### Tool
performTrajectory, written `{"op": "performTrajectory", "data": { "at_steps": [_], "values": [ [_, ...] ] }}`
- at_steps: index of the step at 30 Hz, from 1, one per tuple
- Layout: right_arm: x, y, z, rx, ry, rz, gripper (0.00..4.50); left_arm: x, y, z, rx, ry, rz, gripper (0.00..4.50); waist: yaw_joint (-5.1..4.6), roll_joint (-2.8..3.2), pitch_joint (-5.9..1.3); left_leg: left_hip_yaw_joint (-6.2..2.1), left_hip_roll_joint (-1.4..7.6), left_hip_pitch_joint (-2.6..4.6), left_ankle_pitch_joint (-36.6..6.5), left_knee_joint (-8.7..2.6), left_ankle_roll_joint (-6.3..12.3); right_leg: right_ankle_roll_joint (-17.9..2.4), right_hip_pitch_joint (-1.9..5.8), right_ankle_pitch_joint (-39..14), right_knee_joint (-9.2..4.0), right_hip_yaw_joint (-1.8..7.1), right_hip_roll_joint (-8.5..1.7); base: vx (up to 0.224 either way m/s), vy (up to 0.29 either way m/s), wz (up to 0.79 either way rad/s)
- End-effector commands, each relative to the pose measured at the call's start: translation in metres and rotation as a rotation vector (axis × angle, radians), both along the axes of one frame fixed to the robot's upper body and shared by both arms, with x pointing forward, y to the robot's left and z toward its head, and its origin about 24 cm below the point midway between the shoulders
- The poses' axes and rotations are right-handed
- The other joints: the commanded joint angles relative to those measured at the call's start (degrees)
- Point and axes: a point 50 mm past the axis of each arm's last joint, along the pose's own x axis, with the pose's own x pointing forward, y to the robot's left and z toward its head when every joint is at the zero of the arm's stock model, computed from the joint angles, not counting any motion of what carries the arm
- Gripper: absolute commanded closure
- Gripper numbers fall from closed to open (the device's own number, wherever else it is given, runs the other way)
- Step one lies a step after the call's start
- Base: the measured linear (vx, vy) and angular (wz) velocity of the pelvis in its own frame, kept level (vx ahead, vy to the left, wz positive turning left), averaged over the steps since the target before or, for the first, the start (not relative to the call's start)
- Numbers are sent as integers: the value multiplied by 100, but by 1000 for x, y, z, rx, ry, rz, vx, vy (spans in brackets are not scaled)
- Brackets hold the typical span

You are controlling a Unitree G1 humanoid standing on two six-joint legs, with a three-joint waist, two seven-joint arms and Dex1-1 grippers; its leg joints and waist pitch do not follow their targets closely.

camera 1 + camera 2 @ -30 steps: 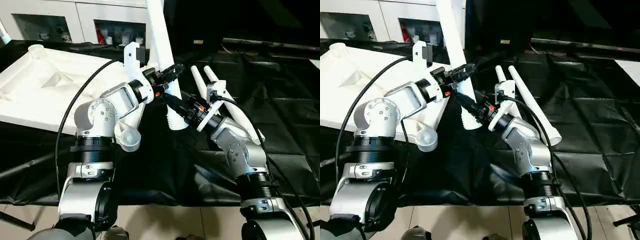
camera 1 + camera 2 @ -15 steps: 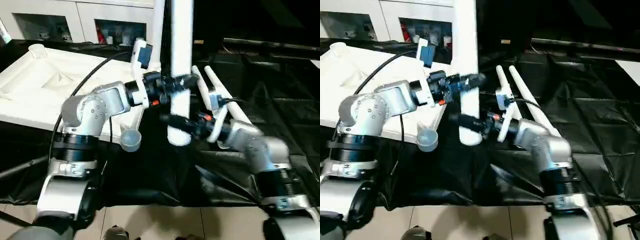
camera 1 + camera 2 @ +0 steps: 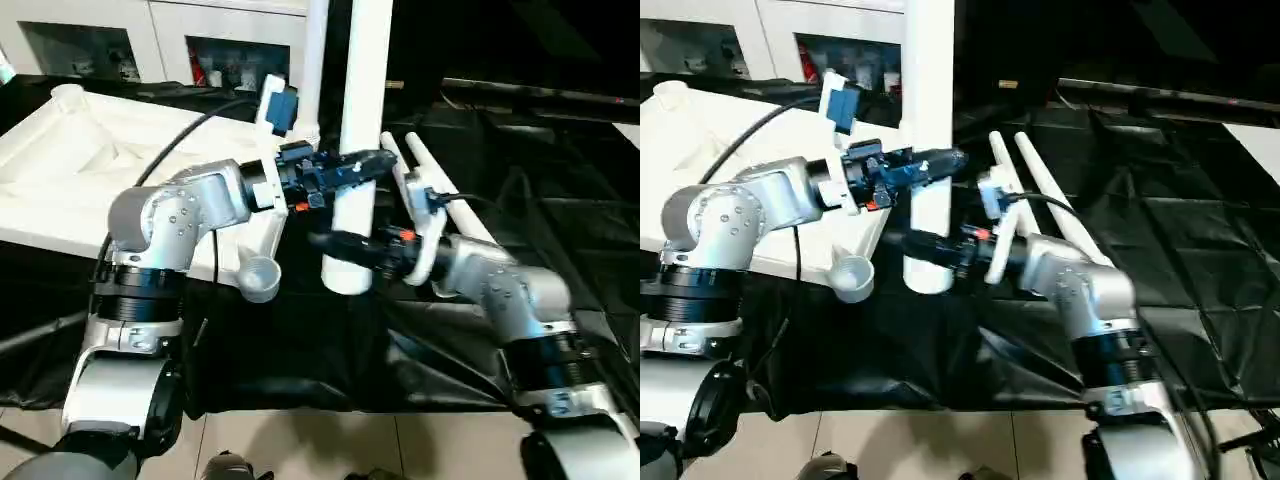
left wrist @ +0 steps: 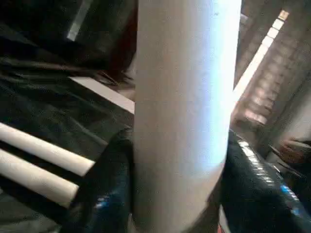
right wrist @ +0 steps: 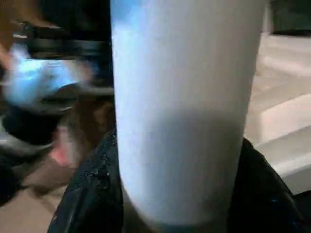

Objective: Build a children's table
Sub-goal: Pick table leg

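The children's table top [image 3: 70, 170] lies ribbed side up on the left of the black-draped table. A round corner socket [image 3: 259, 279] sticks out at its near right corner. I hold one white leg [image 3: 362, 100] upright just right of that socket, its wide lower end above the cloth. My left gripper [image 3: 350, 168] is shut on the leg, and the black fingers [image 4: 107, 184] flank the tube [image 4: 184, 97]. My right gripper [image 3: 338, 243] is shut on the same leg [image 5: 184, 97] lower down. Two more legs [image 3: 1038, 185] lie on the cloth behind my right arm.
Another white leg [image 3: 317, 60] stands upright behind the held one, at the top's far right corner. White cabinets with glass doors [image 3: 90, 45] line the back. The black cloth [image 3: 570, 200] stretches right. The draped table's front edge [image 3: 300, 405] meets tiled floor.
The held leg swung from a backward tilt to upright and came nearer, with both grippers staying on it. My right forearm swung out to the right and now reaches the leg from the side.
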Motion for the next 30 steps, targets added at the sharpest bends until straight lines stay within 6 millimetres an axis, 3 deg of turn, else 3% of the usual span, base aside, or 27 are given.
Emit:
{"op": "performTrajectory", "data": {
  "at_steps": [1, 4, 5, 10, 11, 14, 16, 23, 30],
  "values": [
    [13, -14, -5, -56, 24, -171, 245, 0, -7, 8, 4, -38, 32, 167, 10, 31, -457, 50, 11, 41, -280, -346, -45, -1239, 380, 82, -343, 236, -388, 0, 0, 0],
    [16, -14, -4, -58, 18, -214, 246, 5, -8, 6, 51, -30, 130, 140, 23, 25, -461, 52, 4, 49, -260, -343, -55, -1178, 388, 121, -343, 236, -378, 0, 0, 0],
    [17, -12, -4, -67, 10, -236, 246, 11, -11, 5, 52, -2, 235, 134, 26, -4, -467, 54, 12, 28, -182, -340, -49, -1208, 405, 249, -320, 241, -376, 0, 0, 0],
    [18, -9, -4, -77, 5, -240, 249, 15, -14, 7, -14, 32, 309, 127, 35, -76, -464, 60, -6, 21, -144, -326, 49, -1191, 419, 299, -339, 235, -377, 0, 0, 0],
    [18, -9, -5, -79, 4, -241, 249, 16, -14, 7, -15, 33, 319, 159, 36, -74, -460, 56, -13, 15, -150, -327, 66, -1156, 421, 244, -339, 235, -376, 0, 0, 0],
    [18, -8, -5, -92, -5, -238, 249, 18, -15, 8, -38, 36, 352, 170, 18, -82, -451, 54, -6, 18, -201, -330, 86, -1088, 408, 63, -363, 232, -382, 0, 0, 0],
    [18, -7, -5, -96, -8, -231, 249, 16, -16, 9, -43, 39, 332, 208, 13, -76, -448, 55, -4, 23, -220, -331, 85, -1074, 402, -10, -364, 233, -379, 0, 0, 0],
    [17, -7, -4, -107, -16, -216, 249, 11, -22, 8, -48, 35, 288, 248, 7, -69, -456, 56, -3, 33, -154, -323, 121, -1137, 394, 155, -348, 229, -372, 0, 0, 0],
    [18, -8, -3, -135, -57, -218, 249, 13, -23, 9, -61, 33, 283, 255, 8, -84, -452, 57, -3, 26, -199, -324, 114, -1141, 403, 97, -354, 231, -377, 0, 0, 0]
  ]
}}
